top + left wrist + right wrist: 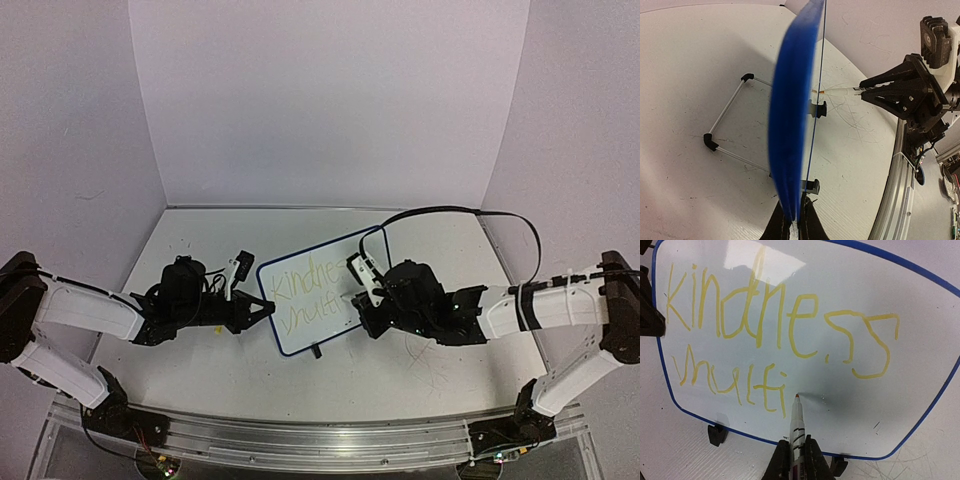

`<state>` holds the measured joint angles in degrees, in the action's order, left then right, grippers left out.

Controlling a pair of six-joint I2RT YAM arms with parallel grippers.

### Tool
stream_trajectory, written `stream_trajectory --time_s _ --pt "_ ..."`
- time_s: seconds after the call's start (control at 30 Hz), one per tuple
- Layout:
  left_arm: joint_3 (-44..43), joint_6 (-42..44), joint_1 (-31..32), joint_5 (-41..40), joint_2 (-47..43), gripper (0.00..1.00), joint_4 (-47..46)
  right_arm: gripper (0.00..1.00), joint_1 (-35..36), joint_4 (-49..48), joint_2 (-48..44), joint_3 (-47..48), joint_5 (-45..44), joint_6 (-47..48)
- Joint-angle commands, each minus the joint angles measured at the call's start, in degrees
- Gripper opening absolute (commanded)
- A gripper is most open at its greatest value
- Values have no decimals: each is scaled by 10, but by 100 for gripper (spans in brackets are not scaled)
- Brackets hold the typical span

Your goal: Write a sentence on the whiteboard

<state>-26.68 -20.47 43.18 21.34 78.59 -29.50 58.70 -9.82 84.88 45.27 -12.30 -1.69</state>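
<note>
Whiteboard [900, 405]: small, white, thin dark-blue frame, rounded corners. Stood near upright on a black-capped wire stand [725, 110], set askew near the middle of the tabletop [200, 365]. Sentence [760, 330]: uneven yellow-green handwriting in two lines. "kindness" is read above and "multi" below, the second line unfinished.

White arms [95, 312], black wrists [185, 287], black cable [470, 211]

Overhead view from behind; both wrist views close on whiteboard [305, 332].
</note>
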Motion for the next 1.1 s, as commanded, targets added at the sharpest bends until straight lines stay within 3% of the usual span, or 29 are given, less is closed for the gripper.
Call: stream_trajectory --time_s 0.0,1.07 --pt "-2 25 -3 -36 1 0 39 0 3 -16 7 24 -29 -2" --pt "0 25 -3 -38 1 0 39 0 16 2 14 8 -40 -26"
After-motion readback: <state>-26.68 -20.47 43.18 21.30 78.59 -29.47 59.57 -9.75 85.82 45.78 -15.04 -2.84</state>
